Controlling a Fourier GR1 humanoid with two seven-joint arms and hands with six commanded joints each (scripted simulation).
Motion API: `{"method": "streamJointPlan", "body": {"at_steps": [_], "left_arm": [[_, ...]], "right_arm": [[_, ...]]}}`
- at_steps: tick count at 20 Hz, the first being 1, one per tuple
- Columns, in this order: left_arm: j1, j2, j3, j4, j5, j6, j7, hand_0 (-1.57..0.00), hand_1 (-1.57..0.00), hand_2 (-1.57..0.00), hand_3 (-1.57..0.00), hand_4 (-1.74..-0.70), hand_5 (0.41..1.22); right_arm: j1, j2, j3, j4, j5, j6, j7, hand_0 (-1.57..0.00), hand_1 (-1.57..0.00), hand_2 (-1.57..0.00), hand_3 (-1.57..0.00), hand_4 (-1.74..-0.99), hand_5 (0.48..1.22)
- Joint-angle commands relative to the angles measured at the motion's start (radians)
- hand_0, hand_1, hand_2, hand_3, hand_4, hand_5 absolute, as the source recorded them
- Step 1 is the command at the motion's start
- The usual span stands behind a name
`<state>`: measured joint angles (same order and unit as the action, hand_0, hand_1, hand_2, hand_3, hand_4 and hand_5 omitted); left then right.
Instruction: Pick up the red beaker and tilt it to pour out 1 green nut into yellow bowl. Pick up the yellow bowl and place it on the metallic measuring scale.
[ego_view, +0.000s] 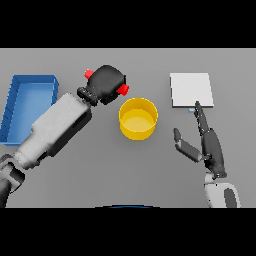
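Blue tray (15, 107): you see it at the far left of the tabletop (100, 170), well apart from the yellow bowl (138, 118), with the left arm lying between the two. Its floor shows nothing inside.

Metallic measuring scale (191, 89): a pale square plate to the right of the yellow bowl and a little farther back, apart from it. Nothing sits on the plate.

Path from bowl to scale: you have bare tabletop between them; only the right robot hand's fingertip is close to the scale's near edge.

Yellow bowl: upright near the middle of the tabletop, open side up. You see only its yellow floor inside; no nut is visible in it.

Red beaker (122, 89): just behind and left of the yellow bowl, mostly hidden by the left robot hand. You see red at the hand's left and right sides only. You cannot tell its tilt or contents.

Left robot hand (106, 83): fingers curled round the red beaker, clamped on it, just beyond the bowl's left rear rim.

Right robot hand (210, 145): right of the yellow bowl, fingers straight and apart from the thumb, holding nothing, pointing toward the scale.
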<state>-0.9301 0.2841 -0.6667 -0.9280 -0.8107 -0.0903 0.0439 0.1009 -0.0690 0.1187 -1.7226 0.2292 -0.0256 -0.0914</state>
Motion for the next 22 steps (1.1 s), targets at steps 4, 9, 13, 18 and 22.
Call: {"method": "streamJointPlan", "body": {"at_steps": [4,9,13,18,22], "left_arm": [[-0.096,0.0,-0.121,0.035,-0.072,-0.119,-0.017,-1.57,-1.57,-1.57,-1.57,-1.67,1.214],[-0.201,-0.014,-0.234,0.109,-0.125,-0.193,-0.055,-1.57,-1.57,-1.57,-1.57,-1.72,1.219],[-0.261,-0.03,-0.343,0.145,-0.193,-0.218,-0.061,-1.57,-1.57,-1.57,-1.57,-1.73,1.22],[-0.321,-0.051,-0.47,0.203,-0.268,-0.174,-0.112,-1.57,-1.57,-1.57,-1.57,-1.74,1.221],[-0.371,-0.074,-0.562,0.239,-0.329,-0.162,-0.124,-1.57,-1.57,-1.57,-1.57,-1.73,1.221]], "right_arm": [[0.003,0.007,-0.001,0.004,0.001,-0.007,-0.007,0.0,0.0,0.0,0.0,-1.237,0.671],[0.003,0.016,-0.004,0.021,0.006,-0.021,-0.026,0.0,0.0,0.0,0.0,-1.193,0.649],[-0.002,0.011,0.0,0.023,0.034,-0.036,-0.016,0.0,0.0,0.0,0.0,-1.188,0.647],[-0.002,0.013,-0.006,0.013,0.018,-0.031,-0.001,0.0,0.0,0.0,0.0,-1.169,0.624],[0.008,0.022,0.001,0.019,0.032,-0.043,-0.022,0.0,0.0,0.0,0.0,-1.162,0.627]]}}
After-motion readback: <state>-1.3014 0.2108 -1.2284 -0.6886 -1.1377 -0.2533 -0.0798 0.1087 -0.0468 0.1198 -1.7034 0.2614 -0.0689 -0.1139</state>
